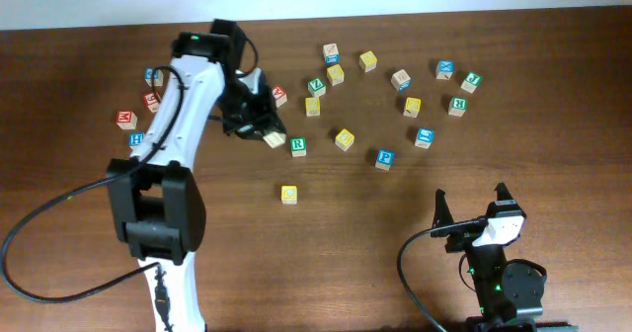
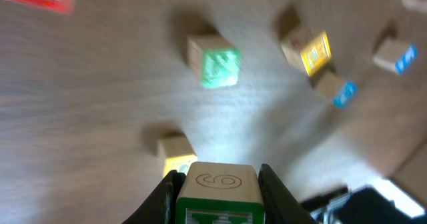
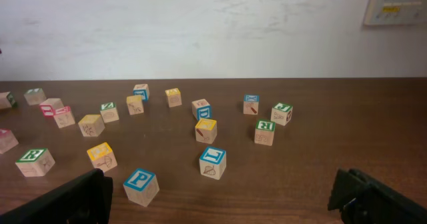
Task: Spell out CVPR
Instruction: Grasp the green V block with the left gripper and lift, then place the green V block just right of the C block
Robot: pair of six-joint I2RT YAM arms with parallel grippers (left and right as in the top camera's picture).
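My left gripper (image 1: 265, 131) is shut on a wooden cube (image 2: 217, 191) and holds it above the table. The cube has a green-framed face whose letter is cut off and a top face engraved with a 6. The yellow C cube (image 1: 288, 194) sits alone toward the front; a yellow cube (image 2: 175, 154) shows just beyond the held one. A green R cube (image 1: 297, 146) and the blue P cube (image 1: 384, 158) lie right of the gripper. A green cube that may be the V (image 1: 316, 85) lies farther back. My right gripper (image 1: 472, 211) is open and empty at the front right, with the P (image 3: 140, 186) ahead of it.
Several other letter cubes lie scattered across the back of the table, among them a second green R (image 1: 457, 105), a blue cube (image 1: 423, 136) and red cubes (image 1: 126, 119) at the left. The left arm (image 1: 163, 164) reaches from the front left.
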